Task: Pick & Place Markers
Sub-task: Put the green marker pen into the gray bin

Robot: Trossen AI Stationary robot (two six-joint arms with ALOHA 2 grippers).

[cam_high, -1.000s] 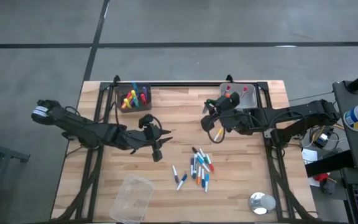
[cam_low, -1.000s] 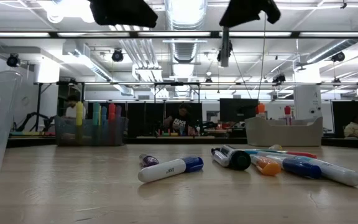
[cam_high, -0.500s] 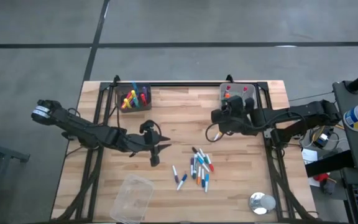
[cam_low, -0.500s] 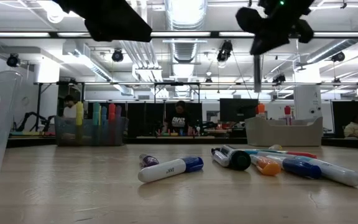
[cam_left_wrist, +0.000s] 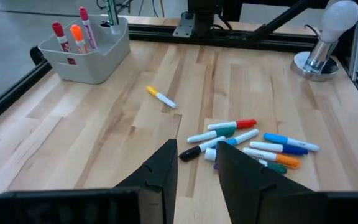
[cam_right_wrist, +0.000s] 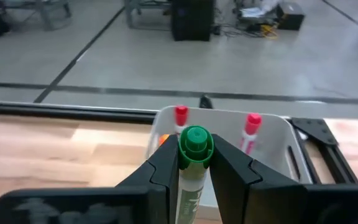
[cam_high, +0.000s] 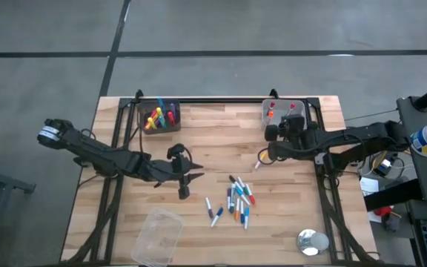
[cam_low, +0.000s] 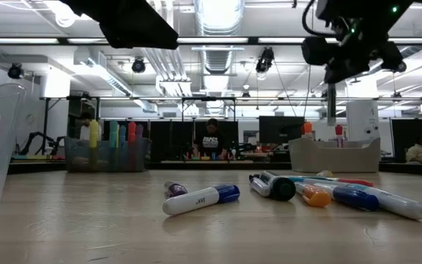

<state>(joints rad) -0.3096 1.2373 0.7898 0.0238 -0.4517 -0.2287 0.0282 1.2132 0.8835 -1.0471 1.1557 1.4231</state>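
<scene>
My right gripper [cam_right_wrist: 196, 157] [cam_high: 276, 133] hovers just in front of the grey bin [cam_right_wrist: 277, 138] [cam_high: 301, 113] at the table's far right, shut on a white marker with a green cap [cam_right_wrist: 196, 142]. Red-capped markers stand in that bin. Several loose markers [cam_high: 237, 200] [cam_left_wrist: 248, 147] lie flat in a cluster at the table's middle. A yellow one [cam_high: 259, 161] [cam_left_wrist: 160, 98] lies alone nearer the bin. My left gripper [cam_left_wrist: 196, 163] [cam_high: 187, 178] hangs open above the table, left of the cluster, holding nothing. My right gripper pinches the marker between its two fingers on the white barrel just under the green cap [cam_right_wrist: 191, 179]. The fingers point toward the far edge, slanting slightly down, and lie across the marker. The marker stands upright, cap up, its barrel [cam_low: 331, 103] hanging clear of the table.
A dark bin [cam_high: 160, 116] with coloured markers stands at the far left. A clear plastic container [cam_high: 156, 236] sits at the near left edge, and a lamp with a round base [cam_high: 312, 241] at the near right corner. Bare wood lies between the cluster and both bins.
My right gripper has carried the green-capped marker toward the table's right edge and down, in front of the grey bin. Its wrist has turned, and the marker now hangs upright. My left gripper has sunk a little and then stayed still.
</scene>
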